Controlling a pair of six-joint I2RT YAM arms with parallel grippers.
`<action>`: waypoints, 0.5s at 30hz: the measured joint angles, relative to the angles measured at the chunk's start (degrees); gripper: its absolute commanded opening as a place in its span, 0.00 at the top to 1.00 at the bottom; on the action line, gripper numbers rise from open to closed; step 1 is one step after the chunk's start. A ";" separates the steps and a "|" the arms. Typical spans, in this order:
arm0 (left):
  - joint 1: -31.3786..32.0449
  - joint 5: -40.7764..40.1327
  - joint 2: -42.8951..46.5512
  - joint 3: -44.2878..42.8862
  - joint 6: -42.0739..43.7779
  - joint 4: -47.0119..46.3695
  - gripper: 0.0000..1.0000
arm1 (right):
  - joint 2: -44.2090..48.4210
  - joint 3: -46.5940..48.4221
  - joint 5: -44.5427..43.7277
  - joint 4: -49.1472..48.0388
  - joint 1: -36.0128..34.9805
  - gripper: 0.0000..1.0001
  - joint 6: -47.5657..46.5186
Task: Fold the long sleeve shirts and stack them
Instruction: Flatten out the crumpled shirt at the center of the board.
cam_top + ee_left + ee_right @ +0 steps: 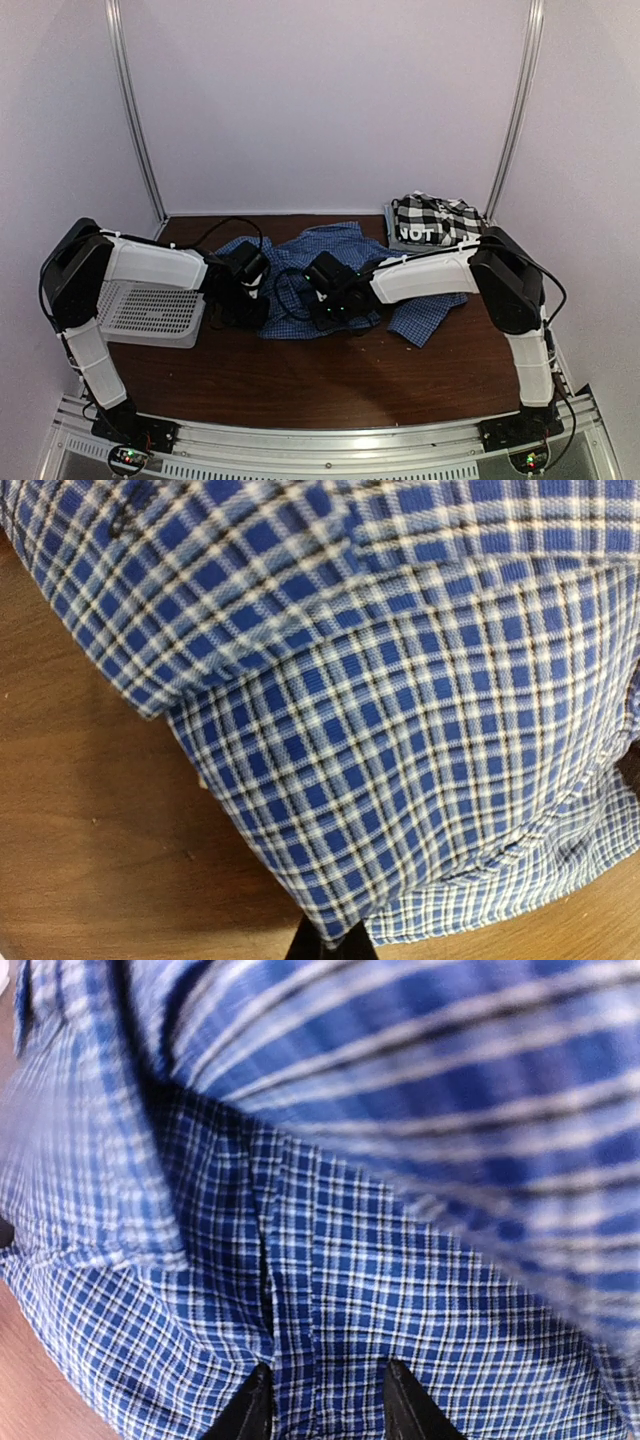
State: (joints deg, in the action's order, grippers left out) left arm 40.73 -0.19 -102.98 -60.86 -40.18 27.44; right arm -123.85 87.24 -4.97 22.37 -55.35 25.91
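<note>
Blue shirt (340, 245) lies crumpled at centre-back of tabletop (330, 375), one hem corner trailing twd right edge. L gripper (322, 948) is closed, seemingly pinching the shirt's left edge; fingers mostly hidden under cloth. R gripper (327, 1400) is mid-shirt, jaws apart, astride a seam fold. B/w checked shirt (435, 220) is bunched at back-right corner, near the blue one. Mesh basket (150, 310) sits at left edge, under L arm. Bare wood runs along the whole front edge.

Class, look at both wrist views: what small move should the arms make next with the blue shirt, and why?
Probably close the right gripper fully: its fingertips stand apart with a strip of the blue shirt between them, while the left gripper looks shut on the shirt's edge. Then both can lift.
</note>
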 measured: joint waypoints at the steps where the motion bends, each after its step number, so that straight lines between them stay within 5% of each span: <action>1: 0.00 0.00 0.00 0.04 0.02 0.11 1.00 | 0.20 -0.22 0.35 -0.31 0.31 0.63 0.07; 15: 0.92 0.00 1.31 0.55 1.27 4.57 1.00 | 3.69 -3.89 3.02 -1.42 1.73 0.48 1.46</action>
State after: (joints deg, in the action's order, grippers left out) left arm 41.65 -0.19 -101.67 -60.31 -38.92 32.01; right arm -120.16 83.35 -1.96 20.95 -53.63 27.38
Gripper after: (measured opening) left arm 0.009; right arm 0.511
